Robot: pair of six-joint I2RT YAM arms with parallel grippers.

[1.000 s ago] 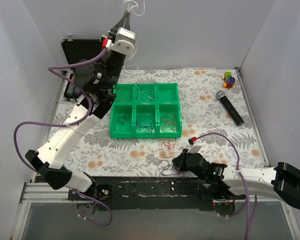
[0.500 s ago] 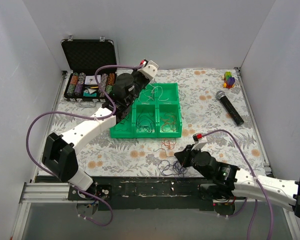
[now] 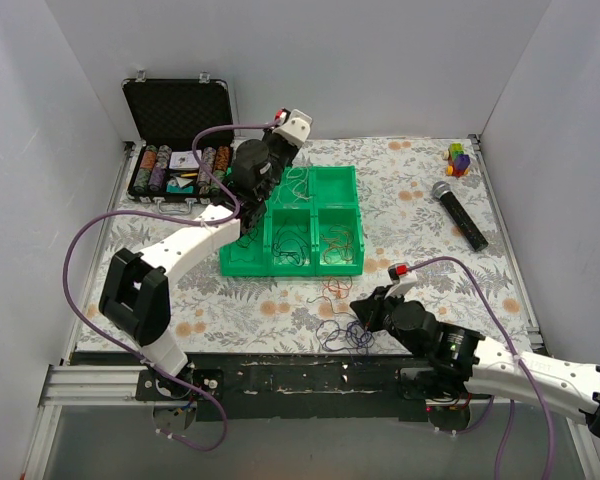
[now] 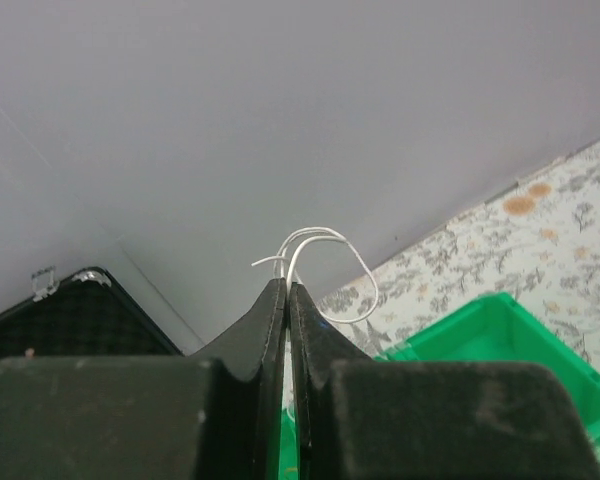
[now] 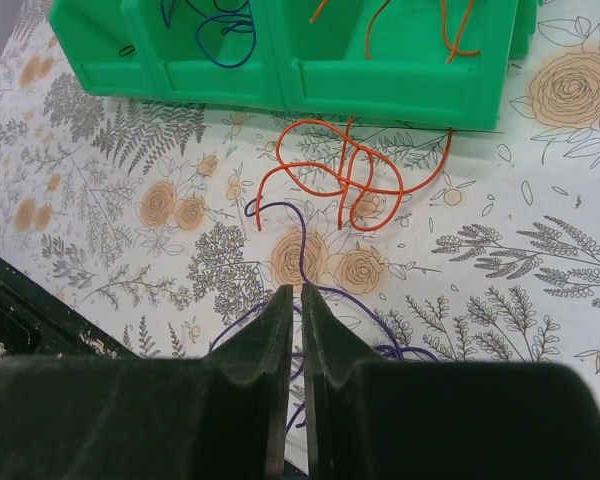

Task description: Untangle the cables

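Walls (image 3: 380, 60) close three sides; I see open cloth (image 3: 410, 215) at 3 o'clock of green tray (image 3: 242, 262), short of microphone (image 3: 458, 214). Left gripper (image 4: 287, 285) pinched shut on white cable (image 4: 325, 238), near tray's 11 o'clock corner. Right gripper (image 5: 290, 290) closed. Purple cable (image 5: 301, 240) runs under tips; not gripped. Orange cable (image 5: 345, 175) at its 12 o'clock, just outside tray.

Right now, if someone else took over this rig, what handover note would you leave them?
Left gripper: shut on a white cable, raised near the green bin's far side.
Right gripper: shut on nothing, above a purple cable leading from the tangle at the table's near edge.
Done: several cables lie in the bin's compartments.
Left: place the white one, separate the tangle, clear the orange cable lying before the bin.
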